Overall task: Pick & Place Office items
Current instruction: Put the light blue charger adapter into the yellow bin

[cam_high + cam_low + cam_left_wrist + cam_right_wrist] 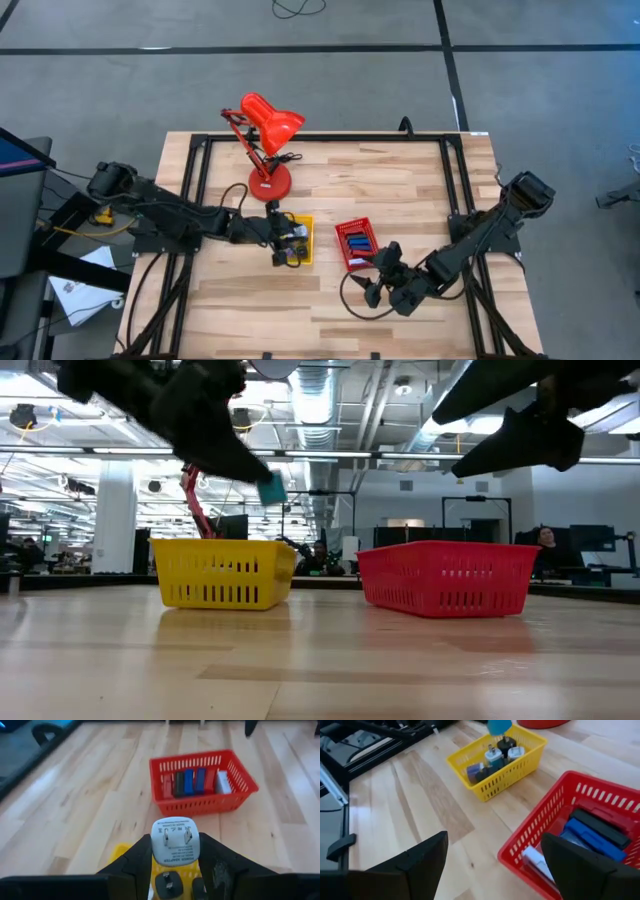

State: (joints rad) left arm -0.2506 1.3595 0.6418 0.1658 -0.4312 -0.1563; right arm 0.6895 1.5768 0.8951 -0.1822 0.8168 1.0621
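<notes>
Now: right gripper (378, 272) hangs with jaws apart, holding nothing, just near of red tray (341, 259) holding flat blue and red pieces (194, 781). Left gripper (175, 851) clamped on white adapter (175, 839) above yellow tray (470, 784).

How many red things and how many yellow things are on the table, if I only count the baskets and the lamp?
Red: 2 (the lamp and the red basket)
Yellow: 1 (the yellow basket)
Total: 3
</notes>
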